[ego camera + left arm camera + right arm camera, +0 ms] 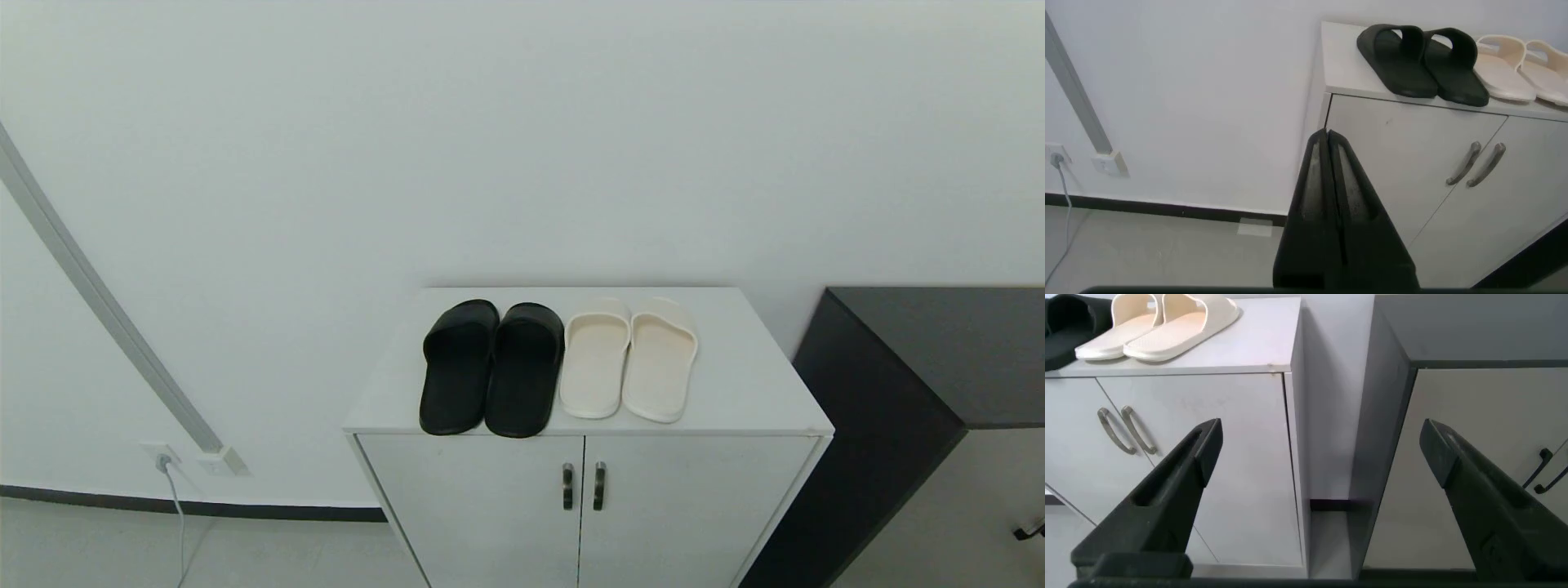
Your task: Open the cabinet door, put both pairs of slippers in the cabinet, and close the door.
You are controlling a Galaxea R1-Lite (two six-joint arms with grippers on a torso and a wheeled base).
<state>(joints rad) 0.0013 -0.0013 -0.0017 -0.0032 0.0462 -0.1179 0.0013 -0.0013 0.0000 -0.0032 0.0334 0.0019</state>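
Head view: a white cabinet stands against a pale wall. Its two doors are shut, with a pair of upright metal handles side by side where the doors meet. On its top lie two pairs of slippers in one row, toes toward the wall and heels at the front edge. The black slippers are on the robot's left and the cream slippers just beside them on the right, the inner shoes touching. A dark cabinet stands close on the right. A wall socket with a cable sits low on the left.

Left wrist view: the left gripper is clenched, its two dark fingers pressed flat together. It is held before the white cabinet's left front corner, lower than the slippers.

Right wrist view: the right gripper is released — fingers spread wide. It sits before the narrow gap between the white cabinet and the dark one, apart from the handles.
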